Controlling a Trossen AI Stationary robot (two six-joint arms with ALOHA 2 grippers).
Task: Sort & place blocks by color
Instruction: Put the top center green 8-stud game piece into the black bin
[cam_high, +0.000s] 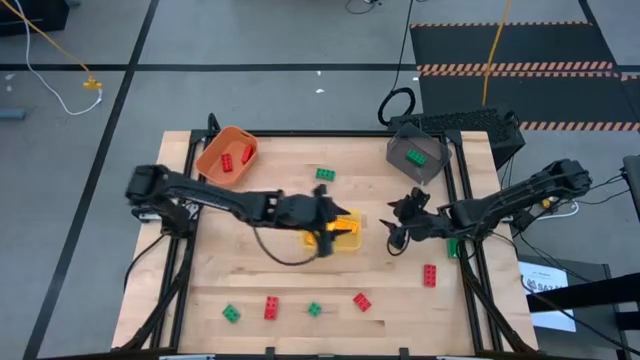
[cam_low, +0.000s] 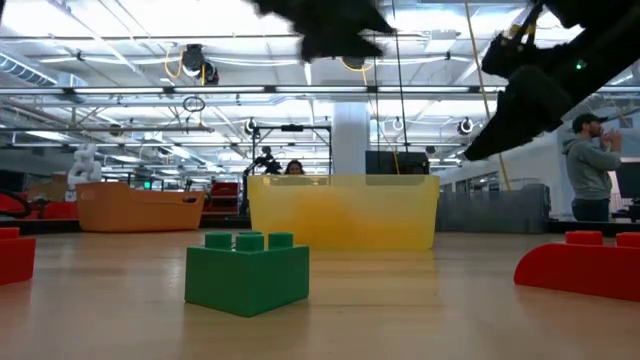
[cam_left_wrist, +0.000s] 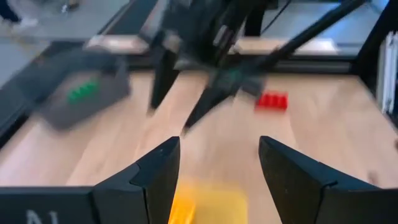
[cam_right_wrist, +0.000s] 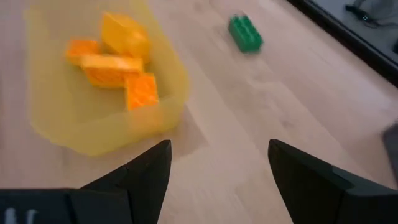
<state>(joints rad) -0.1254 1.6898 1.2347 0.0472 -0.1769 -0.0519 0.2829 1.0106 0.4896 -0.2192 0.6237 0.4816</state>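
Note:
My left gripper (cam_high: 333, 220) (cam_left_wrist: 219, 143) hangs open over the yellow bin (cam_high: 350, 240) (cam_left_wrist: 208, 200), with nothing between its fingers. Several yellow blocks (cam_right_wrist: 115, 59) lie in that bin. My right gripper (cam_high: 398, 222) (cam_right_wrist: 219, 144) stands open just right of the bin and also holds nothing. Red blocks (cam_high: 429, 275) (cam_high: 362, 301) (cam_high: 271, 307) and green blocks (cam_high: 231, 313) (cam_high: 314, 309) (cam_high: 325, 174) lie flat on the table. Another green block (cam_high: 452, 247) lies under my right arm.
The orange bin (cam_high: 227, 153), with two red blocks in it, stands at the far left. The grey bin (cam_high: 417, 157), holding one green block, stands at the far right. Bare wood lies between the yellow bin and the row of blocks near the front edge.

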